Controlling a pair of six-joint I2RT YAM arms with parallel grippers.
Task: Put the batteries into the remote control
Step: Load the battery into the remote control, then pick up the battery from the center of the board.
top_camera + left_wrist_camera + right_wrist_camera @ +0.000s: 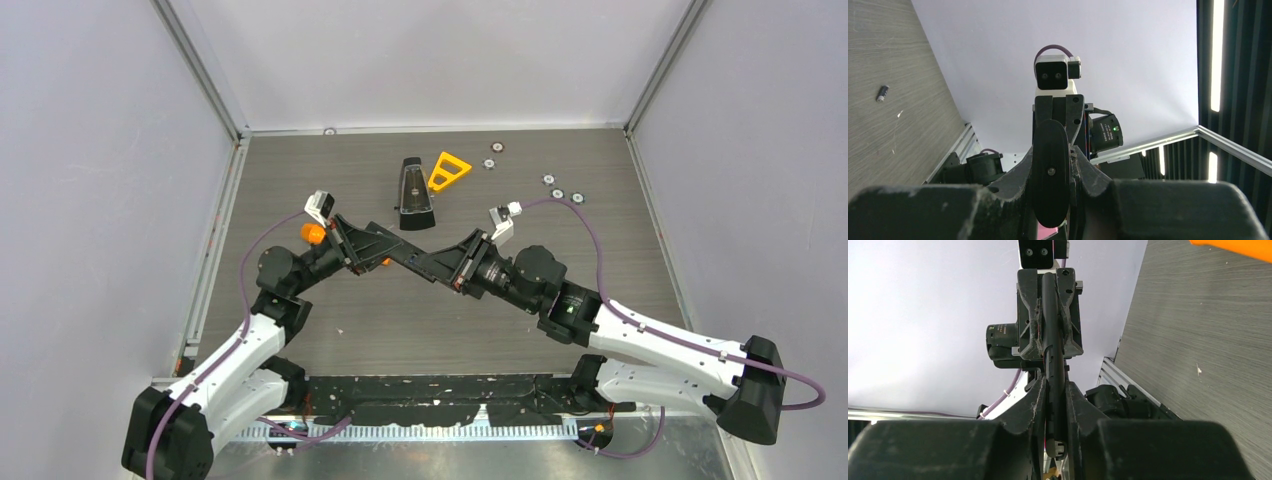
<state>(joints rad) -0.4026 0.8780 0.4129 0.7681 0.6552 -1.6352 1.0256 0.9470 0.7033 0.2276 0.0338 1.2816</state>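
1. Your table (420, 320) is boxed in: metal rails run along its left, right and far edges, with pale walls rising just behind them. The arm bases take up the near edge.
2. Both arms reach inward and meet over the middle of the table, so the open wood lies in front of the grippers' meeting point, toward the bases, and out to either side.
3. The remote control (406, 252) hangs between the two tools, clear of the table – a slim black bar, one end in each.
4. Your left gripper (378, 241) is pinched on one end of it; the left wrist view shows that end head-on, a small screw in its face, with a finger pressed to each side.
5. Your right gripper (437, 264) is clamped on the other end; in its wrist view the bar runs edge-on from between the fingers to the opposite tool.
6. One battery (882, 93) lies on its side on the bare wood, well apart from the remote. You see it only in the left wrist view.
7. Toward the far edge stands a tapered black case (413, 195) with a clear front – its contents cannot be made out.
8. Just beside the case lies a yellow triangular frame (448, 170); right of it, small silver discs (558, 193) are scattered.
9. A small orange object (313, 233) sits by the left wrist.
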